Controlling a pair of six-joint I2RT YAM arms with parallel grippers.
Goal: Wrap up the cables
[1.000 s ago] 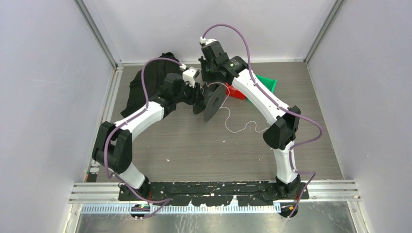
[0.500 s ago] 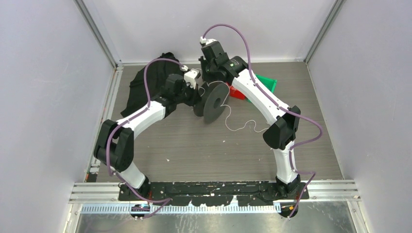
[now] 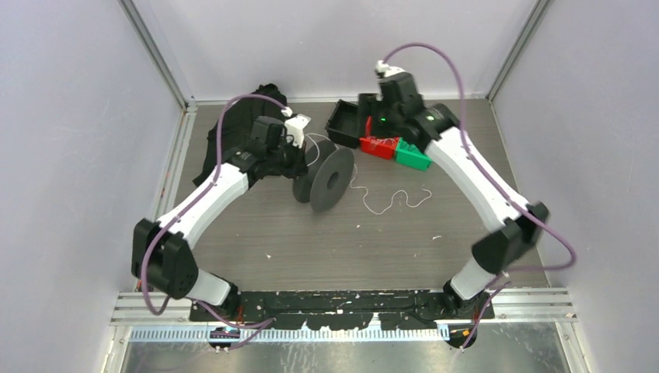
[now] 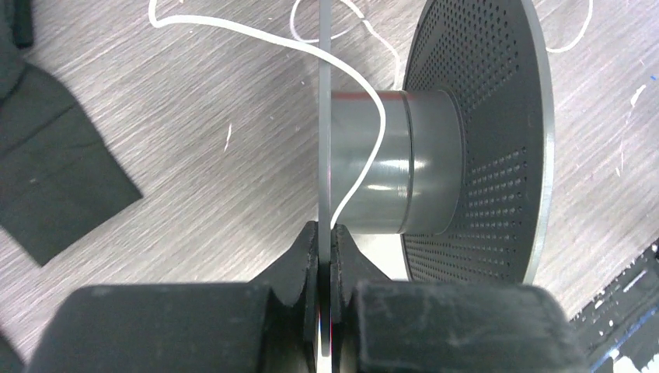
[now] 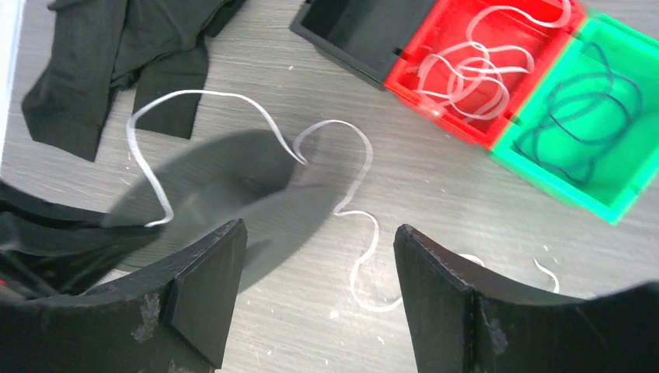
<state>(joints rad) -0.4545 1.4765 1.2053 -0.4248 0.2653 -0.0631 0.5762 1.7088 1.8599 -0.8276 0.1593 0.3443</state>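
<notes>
The left arm (image 3: 210, 193) and right arm (image 3: 475, 177) pair white link shells with black joint housings. A purple cable (image 3: 422, 45) trails along each. The right end effector (image 5: 317, 256) has matte-black fingers (image 5: 198, 295), scuffed and flecked white.

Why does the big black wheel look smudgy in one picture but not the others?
Right wrist view: the spool is a smeared grey shape, probably motion blur; left wrist view: it is sharp, with a bright glint on its hub; top external view: evenly lit and crisp.
</notes>
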